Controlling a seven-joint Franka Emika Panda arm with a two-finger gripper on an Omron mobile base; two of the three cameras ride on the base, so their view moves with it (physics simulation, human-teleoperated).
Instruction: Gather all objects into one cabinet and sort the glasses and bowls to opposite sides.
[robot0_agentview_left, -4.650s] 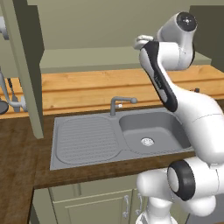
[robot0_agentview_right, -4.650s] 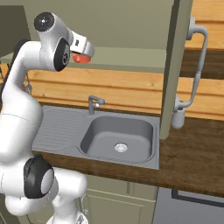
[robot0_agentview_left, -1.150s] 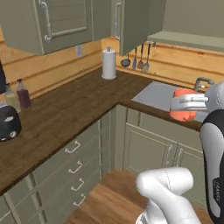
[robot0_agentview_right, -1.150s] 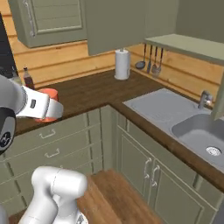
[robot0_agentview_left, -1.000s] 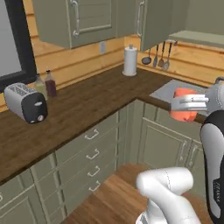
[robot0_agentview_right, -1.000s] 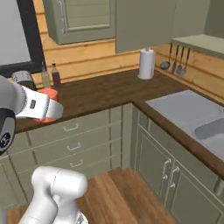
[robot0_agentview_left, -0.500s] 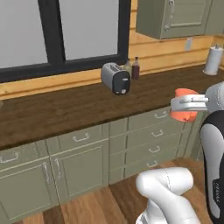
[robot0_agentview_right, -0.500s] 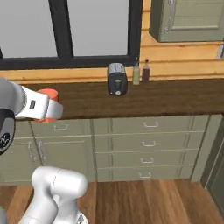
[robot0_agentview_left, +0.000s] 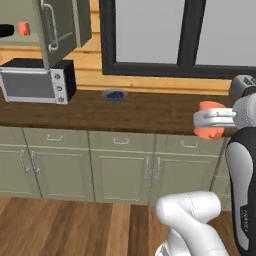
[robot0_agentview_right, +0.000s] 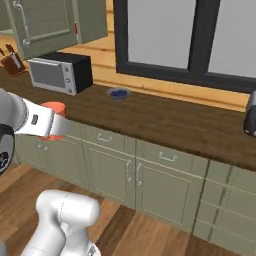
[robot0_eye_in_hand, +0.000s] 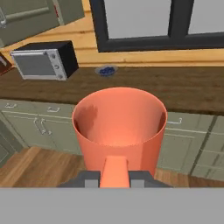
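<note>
hand view: gripper (robot0_eye_in_hand: 114, 175) grips salmon-orange cup (robot0_eye_in_hand: 119, 127); toaster oven (robot0_eye_in_hand: 43, 61) beyond.

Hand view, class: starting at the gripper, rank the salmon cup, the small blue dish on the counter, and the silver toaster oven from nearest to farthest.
1. Salmon cup: held in the gripper.
2. Blue dish: ahead on the counter, below the window.
3. Toaster oven: far left on the counter.
</note>
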